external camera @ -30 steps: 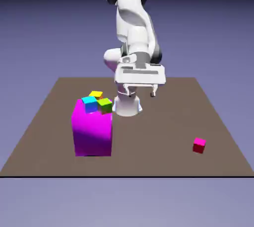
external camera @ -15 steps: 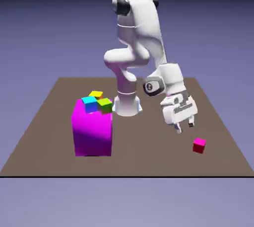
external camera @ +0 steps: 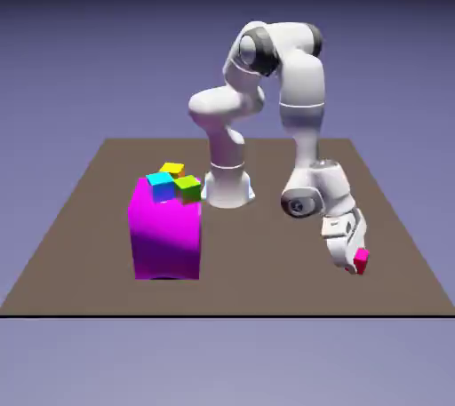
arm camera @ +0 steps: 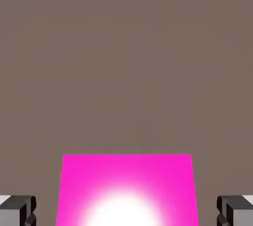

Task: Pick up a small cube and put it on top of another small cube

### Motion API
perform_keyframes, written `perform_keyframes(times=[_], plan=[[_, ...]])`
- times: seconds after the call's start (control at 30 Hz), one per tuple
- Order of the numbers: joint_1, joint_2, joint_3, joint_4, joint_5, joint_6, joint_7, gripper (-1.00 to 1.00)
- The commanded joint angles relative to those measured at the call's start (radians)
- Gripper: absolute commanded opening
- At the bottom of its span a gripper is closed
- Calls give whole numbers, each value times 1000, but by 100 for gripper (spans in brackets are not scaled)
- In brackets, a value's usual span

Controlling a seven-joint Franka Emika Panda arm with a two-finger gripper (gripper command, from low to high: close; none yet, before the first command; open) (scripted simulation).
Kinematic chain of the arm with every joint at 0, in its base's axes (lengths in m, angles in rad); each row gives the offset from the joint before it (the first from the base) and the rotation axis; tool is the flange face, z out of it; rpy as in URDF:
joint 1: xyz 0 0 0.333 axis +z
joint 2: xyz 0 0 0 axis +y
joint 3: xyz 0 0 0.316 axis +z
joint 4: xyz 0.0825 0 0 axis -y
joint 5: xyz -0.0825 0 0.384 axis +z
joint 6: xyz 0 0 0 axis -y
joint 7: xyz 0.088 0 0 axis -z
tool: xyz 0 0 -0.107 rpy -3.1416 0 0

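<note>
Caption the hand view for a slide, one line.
Hand lowered over the small cube, whose magenta face fills the space between the two grey fingertips, brown table beyond.

Exterior view: we look from across table [external camera: 267, 289], raised, angled down, far enough to take in whole brown top and full arm [external camera: 302, 120]. Hand view: we look along gripper [arm camera: 126, 211] at very close range, table filling frame. Both views share small cube [external camera: 361, 259] and surrounding tabletop.

small cube [external camera: 361, 259], magenta-topped, on table
</note>
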Motion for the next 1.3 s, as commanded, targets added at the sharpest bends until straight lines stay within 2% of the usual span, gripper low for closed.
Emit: perform_keyframes(times=[0.0,0.23,1.27], plan=[[-36,-30,28,-15,-27,-18,15,-100],[-282,-246,209,-114,-182,-157,129,-100],[-1052,-1370,365,-364,470,-1184,795,-100]])
